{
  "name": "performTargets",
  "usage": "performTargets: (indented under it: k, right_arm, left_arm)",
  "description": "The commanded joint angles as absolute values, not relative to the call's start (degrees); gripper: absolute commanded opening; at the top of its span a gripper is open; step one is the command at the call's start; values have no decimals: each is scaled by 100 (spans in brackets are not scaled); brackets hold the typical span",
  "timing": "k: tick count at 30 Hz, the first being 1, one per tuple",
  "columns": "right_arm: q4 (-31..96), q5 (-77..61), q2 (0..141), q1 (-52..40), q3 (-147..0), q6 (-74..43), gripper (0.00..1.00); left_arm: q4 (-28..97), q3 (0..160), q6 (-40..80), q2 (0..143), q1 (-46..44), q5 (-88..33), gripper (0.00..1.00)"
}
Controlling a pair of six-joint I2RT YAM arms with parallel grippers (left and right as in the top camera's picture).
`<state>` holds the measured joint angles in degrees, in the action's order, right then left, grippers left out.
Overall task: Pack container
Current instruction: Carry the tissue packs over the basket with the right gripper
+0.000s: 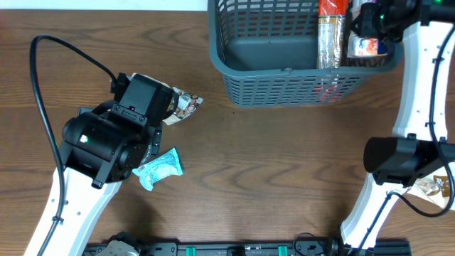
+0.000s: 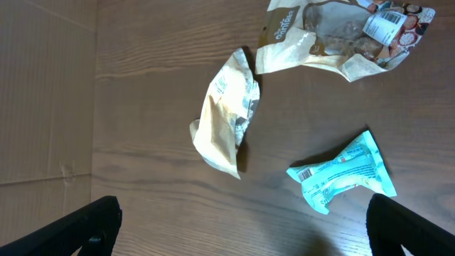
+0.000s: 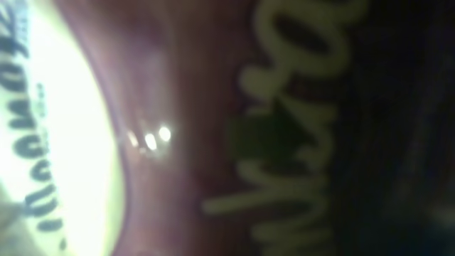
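The container (image 1: 284, 85), a dark grey-blue basket with lattice sides, sits at the far edge of the brown wooden surface (image 1: 284, 178), right of centre and partly cut off by the top of the overhead view. Its left part shows bare floor. At its right end a long clear packet with a red top (image 1: 330, 35) stands against the wall, and just beside it is a darker packet with a white and red label (image 1: 366, 48). The right pincer (image 1: 368, 30) reaches down over that darker packet. Its wrist camera sees only blurred packet lettering pressed close to the lens, so I cannot tell whether its fingers are apart or closed. Well away, on the left of the surface, the left pincer (image 2: 249, 227) hovers with its fingers spread wide and nothing between them. Under it lie three loose packets: a crumpled cream one (image 2: 227, 121), a brown-and-clear one (image 2: 341, 35) beyond it, and a teal one (image 2: 341, 174) off to the side. Another small packet (image 1: 435, 186) lies near the right arm's base.
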<state>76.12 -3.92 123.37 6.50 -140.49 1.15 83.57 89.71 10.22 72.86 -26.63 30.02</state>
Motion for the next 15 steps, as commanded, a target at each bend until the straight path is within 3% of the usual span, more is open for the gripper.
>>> performTargets:
  k: [1, 10, 12, 14, 15]
  right_arm:
    - [7367, -283, 12346, 622, -13721, -38, 2]
    - [6991, -285, 12348, 617, -13150, -82, 6]
    - [6947, -285, 12348, 617, -13150, -82, 16]
    - [6917, -287, 12348, 617, -13150, -80, 34]
    - [6914, -305, 12348, 617, -13150, -78, 36]
  left_arm:
    - [8374, 9013, 945, 7244, -2626, 3065, 99]
    - [8374, 9013, 945, 7244, -2626, 3065, 99]
    - [8374, 9013, 945, 7244, -2626, 3065, 99]
    - [8372, 9013, 945, 7244, -2626, 3065, 99]
    - [8374, 9013, 945, 7244, -2626, 3068, 99]
